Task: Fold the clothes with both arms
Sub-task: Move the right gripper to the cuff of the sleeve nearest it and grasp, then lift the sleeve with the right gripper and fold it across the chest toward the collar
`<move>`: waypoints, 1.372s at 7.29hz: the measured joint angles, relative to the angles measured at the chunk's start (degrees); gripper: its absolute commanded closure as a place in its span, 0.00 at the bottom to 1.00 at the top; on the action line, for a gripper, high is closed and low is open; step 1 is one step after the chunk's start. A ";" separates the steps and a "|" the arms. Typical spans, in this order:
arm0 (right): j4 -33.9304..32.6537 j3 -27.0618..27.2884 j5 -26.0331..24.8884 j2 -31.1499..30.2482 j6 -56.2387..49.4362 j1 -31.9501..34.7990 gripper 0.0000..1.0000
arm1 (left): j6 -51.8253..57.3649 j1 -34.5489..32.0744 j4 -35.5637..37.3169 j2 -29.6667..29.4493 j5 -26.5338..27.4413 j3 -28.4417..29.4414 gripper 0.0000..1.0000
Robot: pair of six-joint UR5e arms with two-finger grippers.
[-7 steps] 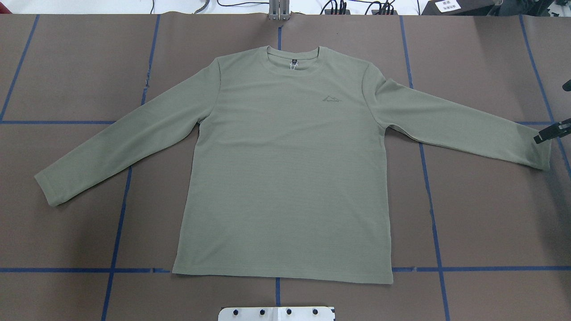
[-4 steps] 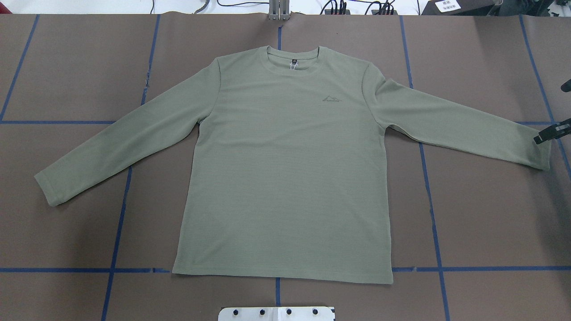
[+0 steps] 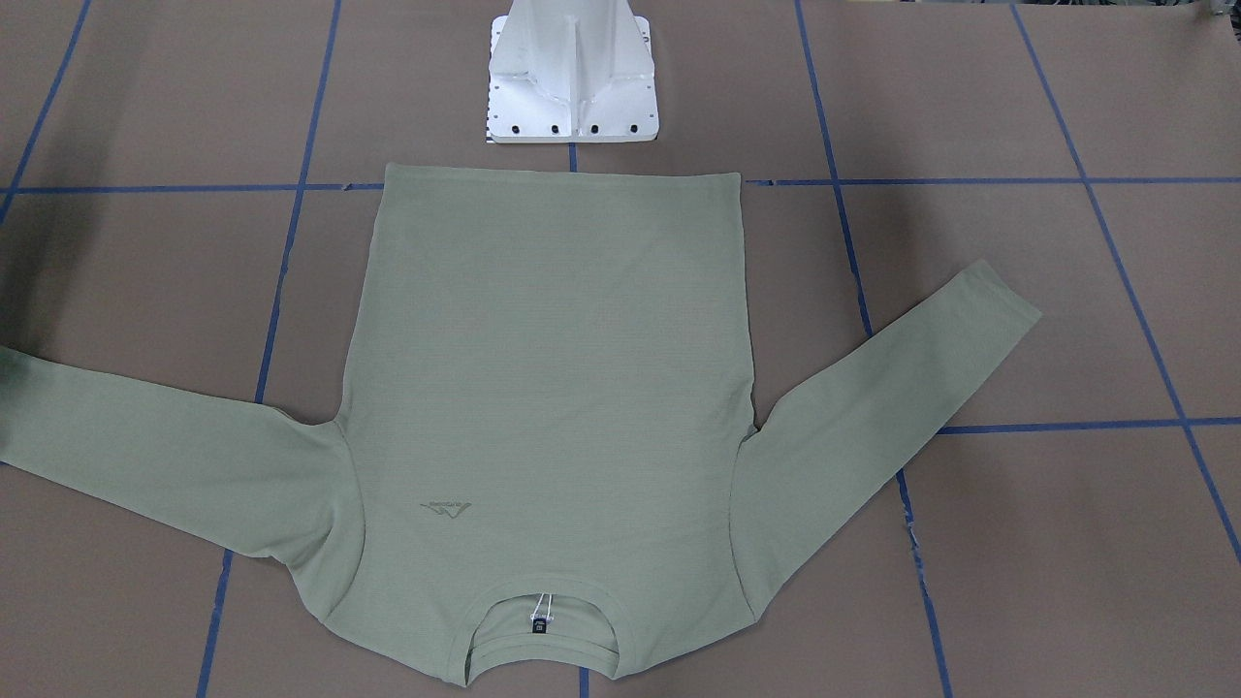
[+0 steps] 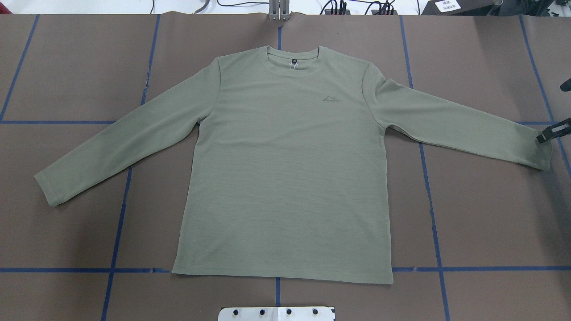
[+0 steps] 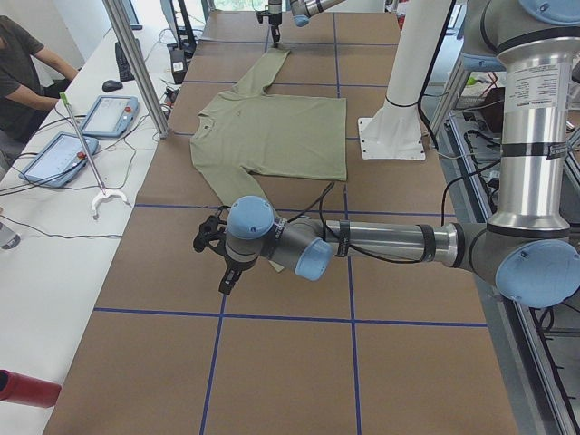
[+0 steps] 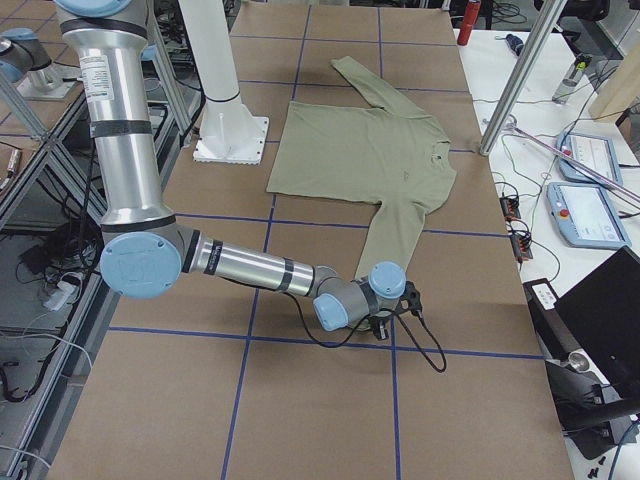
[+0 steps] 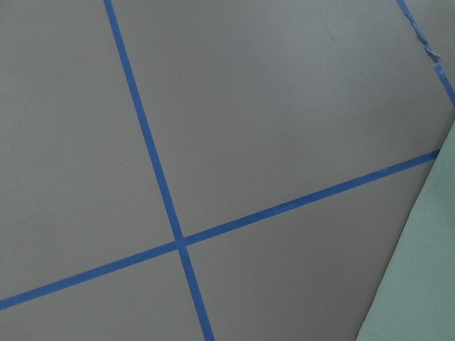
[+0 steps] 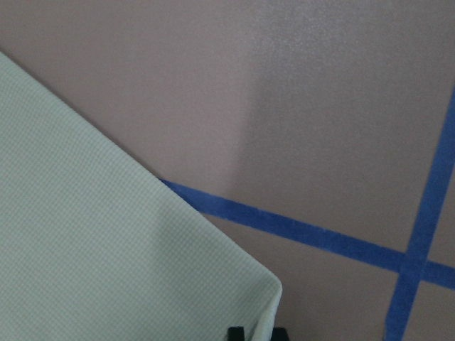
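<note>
Front view: shirt [image 3: 553, 339] lies flat and unfolded, ahead of both tools; overhead: right gripper [image 4: 552, 132] sits at its near cuff [image 4: 539, 154], probably for a sleeve fold, spread or pinched unclear; left view: left gripper [image 5: 216, 254] hovers beside the opposite sleeve, state unclear.

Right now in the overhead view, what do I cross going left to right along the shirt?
Sleeve cuff at the view's left → black neck label → grey chest logo → opposite sleeve → right gripper's black finger, at that sleeve's end.
</note>
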 measured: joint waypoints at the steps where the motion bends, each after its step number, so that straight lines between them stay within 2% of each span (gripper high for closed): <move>1: 0.02 1.08 1.26 -0.39 0.01 0.06 1.00 | -0.04 0.00 0.06 0.00 -0.04 -0.03 0.00; 4: -0.10 8.11 6.62 -3.19 1.03 0.65 1.00 | -0.06 0.00 0.44 -0.05 -0.05 -0.07 0.00; 6: -0.13 13.35 10.47 -2.23 7.11 0.85 1.00 | -0.06 -0.03 0.58 -0.08 0.01 -0.02 0.00; 8: -0.02 15.90 12.09 3.39 23.68 0.28 1.00 | -0.01 -0.07 0.20 0.12 0.02 -0.02 0.00; 10: -0.24 15.59 11.39 12.30 38.76 -1.97 1.00 | 0.02 -0.23 -0.02 0.30 -0.04 -0.29 0.00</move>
